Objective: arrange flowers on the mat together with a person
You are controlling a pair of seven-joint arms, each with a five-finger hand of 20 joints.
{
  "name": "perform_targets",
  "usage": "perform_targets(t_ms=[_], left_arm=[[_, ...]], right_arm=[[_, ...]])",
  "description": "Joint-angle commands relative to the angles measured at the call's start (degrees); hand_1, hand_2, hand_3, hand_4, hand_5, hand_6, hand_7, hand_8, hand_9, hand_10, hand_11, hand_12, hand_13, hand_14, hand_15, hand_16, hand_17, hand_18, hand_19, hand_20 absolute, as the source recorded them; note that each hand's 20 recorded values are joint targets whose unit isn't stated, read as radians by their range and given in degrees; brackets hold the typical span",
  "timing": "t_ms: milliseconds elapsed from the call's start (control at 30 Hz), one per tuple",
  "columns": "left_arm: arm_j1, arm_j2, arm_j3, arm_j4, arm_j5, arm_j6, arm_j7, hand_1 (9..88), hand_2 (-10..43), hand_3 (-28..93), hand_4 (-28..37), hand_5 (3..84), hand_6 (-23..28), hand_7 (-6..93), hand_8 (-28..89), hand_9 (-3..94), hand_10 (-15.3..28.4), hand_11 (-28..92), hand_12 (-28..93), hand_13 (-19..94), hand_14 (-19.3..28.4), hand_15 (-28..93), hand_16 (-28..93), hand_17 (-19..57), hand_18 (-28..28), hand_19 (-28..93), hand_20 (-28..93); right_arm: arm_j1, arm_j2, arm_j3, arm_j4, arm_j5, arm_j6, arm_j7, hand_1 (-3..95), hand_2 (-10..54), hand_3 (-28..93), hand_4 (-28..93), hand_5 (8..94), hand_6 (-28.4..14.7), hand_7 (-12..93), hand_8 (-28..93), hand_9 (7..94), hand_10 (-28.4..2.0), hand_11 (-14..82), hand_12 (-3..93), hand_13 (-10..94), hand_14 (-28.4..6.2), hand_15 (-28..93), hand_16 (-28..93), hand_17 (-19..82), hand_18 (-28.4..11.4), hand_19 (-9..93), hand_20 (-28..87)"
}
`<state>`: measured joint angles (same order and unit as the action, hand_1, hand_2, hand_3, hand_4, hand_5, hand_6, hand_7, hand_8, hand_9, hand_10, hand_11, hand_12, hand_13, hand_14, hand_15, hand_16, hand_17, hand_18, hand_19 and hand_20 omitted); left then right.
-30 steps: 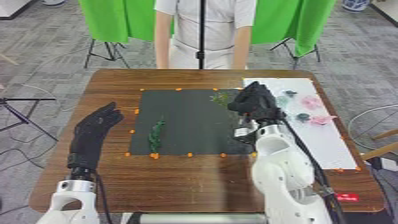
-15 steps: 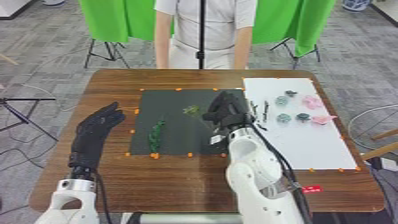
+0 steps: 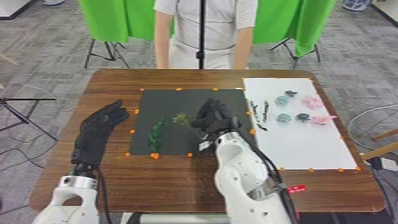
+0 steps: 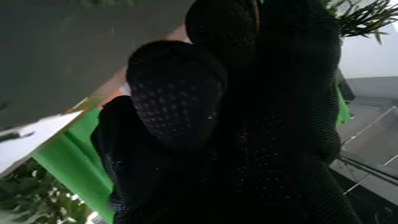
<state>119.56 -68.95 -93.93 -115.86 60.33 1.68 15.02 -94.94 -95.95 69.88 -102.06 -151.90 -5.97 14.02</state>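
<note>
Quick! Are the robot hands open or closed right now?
Left robot hand: open, holding nothing.
Right robot hand: closed on a green sprig.

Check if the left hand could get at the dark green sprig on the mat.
Probably yes: the left hand is left of the mat, nothing tall seems between it and the dark green sprig, and the right hand is farther right.

green cloth (image 3: 300, 25) | upright black pole (image 3: 202, 30) | blue-patterned pot (image 3: 356, 4) | grey carpet (image 3: 53, 62)

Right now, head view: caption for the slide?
Robot's right hand holds a green sprig over the dark mat, right of a darker green stem.
</note>
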Motion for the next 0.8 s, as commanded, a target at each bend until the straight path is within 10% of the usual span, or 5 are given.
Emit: perform_targets(t_ms=[33,700,733,800], left_arm=[[0.2,-0.35,0.14,0.44,0.43,-1.08,-0.72,26.3,-8.5,66,-17.0,46.2,2.6,13.9,-6,42.6,12.1,16,15,35,16.6,12,6,6.4,13.0,6,21],[0.5,-0.59,-0.37,0.37,0.56,-2.1,-1.37,26.5,-8.9,66,-17.0,45.7,2.7,13.4,-6,42.2,12.0,16,16,35,16.4,12,7,5.8,13.3,6,21],[0.3,-0.52,-0.45,0.42,0.38,-2.39,-1.56,26.5,-8.9,66,-17.0,45.7,2.7,13.4,-6,42.2,12.1,16,16,35,16.4,12,7,5.7,13.3,6,21],[0.5,-0.44,-0.59,0.36,0.6,-2.57,-1.52,26.4,-8.9,66,-17.0,45.7,2.7,13.3,-6,42.1,12.1,16,16,35,16.4,12,7,5.7,13.3,6,21]], right_arm=[[-0.3,-1.6,-1.0,1.0,-1.1,-1.4,-0.2,83.7,-9.5,-28,39,88.9,1.8,17,7,93.7,-10.0,29.2,17.9,94,-1.6,52,24,62,-16.0,93,52],[-1.9,0.2,-0.5,-1.5,0.1,-1.9,0.4,74.3,-9.5,-28,43,86.7,0.4,16,7,93.7,-10.3,26.3,18.0,94,-2.2,50,25,62,-15.9,93,51],[-2.1,0.6,-0.3,-2.1,-0.2,-2.0,0.9,53.7,-9.5,30,3,86.5,0.5,16,6,93.7,-10.3,26.4,18.0,94,-2.2,50,25,62,-15.9,93,50],[-2.5,1.4,0.1,-2.8,0.2,-1.2,1.4,41.3,-9.5,62,-15,86.6,0.6,16,5,93.7,-10.4,26.4,18.1,94,-2.3,50,25,62,-15.9,93,51]])
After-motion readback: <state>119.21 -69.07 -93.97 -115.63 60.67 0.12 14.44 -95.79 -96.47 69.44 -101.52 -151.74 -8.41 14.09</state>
